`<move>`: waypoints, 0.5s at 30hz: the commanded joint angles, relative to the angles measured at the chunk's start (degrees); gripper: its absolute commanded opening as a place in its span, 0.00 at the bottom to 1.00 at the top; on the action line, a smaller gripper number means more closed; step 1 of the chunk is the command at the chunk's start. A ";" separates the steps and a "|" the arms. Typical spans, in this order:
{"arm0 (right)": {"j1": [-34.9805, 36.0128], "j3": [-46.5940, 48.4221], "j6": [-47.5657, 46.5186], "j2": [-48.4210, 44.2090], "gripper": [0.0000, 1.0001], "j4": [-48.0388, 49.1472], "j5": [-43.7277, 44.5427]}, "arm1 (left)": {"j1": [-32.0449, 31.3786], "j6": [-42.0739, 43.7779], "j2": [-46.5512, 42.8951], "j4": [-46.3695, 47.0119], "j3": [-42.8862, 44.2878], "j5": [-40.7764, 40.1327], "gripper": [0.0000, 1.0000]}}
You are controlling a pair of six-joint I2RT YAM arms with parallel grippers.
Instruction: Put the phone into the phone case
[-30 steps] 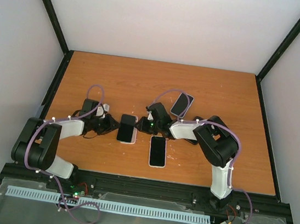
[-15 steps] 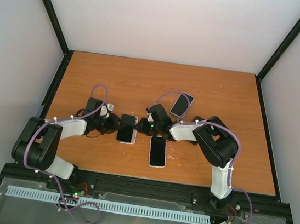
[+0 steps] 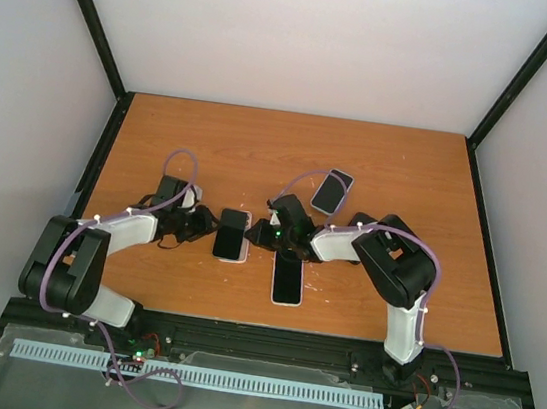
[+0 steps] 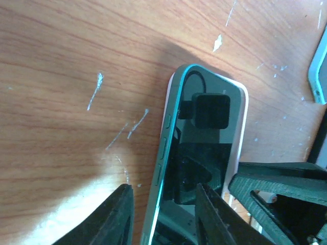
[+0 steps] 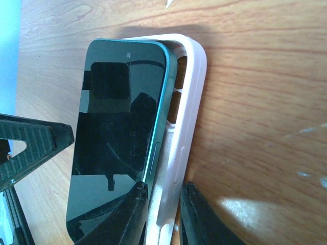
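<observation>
1. The phone (image 5: 120, 138) is propped half inside the phone case (image 5: 190, 92).
2. At the case's left, the phone's edge is straddled by the part-open left claw (image 4: 163, 196).
3. The case's right wall is pinched by the right claw (image 5: 163, 191).

Phone (image 3: 232, 233): teal frame, dark screen up, left of frame centre. I see it tilted in white case (image 5: 186, 117), one long edge unseated.

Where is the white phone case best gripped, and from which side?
I would grip the white case by its exposed long wall, coming from the robot's right side: the phone lies tilted, its teal edge low there, leaving a gap for one finger.
</observation>
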 commanded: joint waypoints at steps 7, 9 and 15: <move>1.67 -1.48 1.26 0.02 0.20 -0.86 -0.35 | 0.05 0.06 2.09 5.55 -1.73 6.37 0.16; 1.86 -1.46 1.32 0.02 0.20 -0.82 -0.29 | -0.12 -0.64 2.93 7.03 -2.26 7.90 0.15; 2.13 -1.58 1.41 -0.07 0.20 -0.69 0.08 | -1.37 -1.92 4.70 9.01 -2.39 9.27 0.15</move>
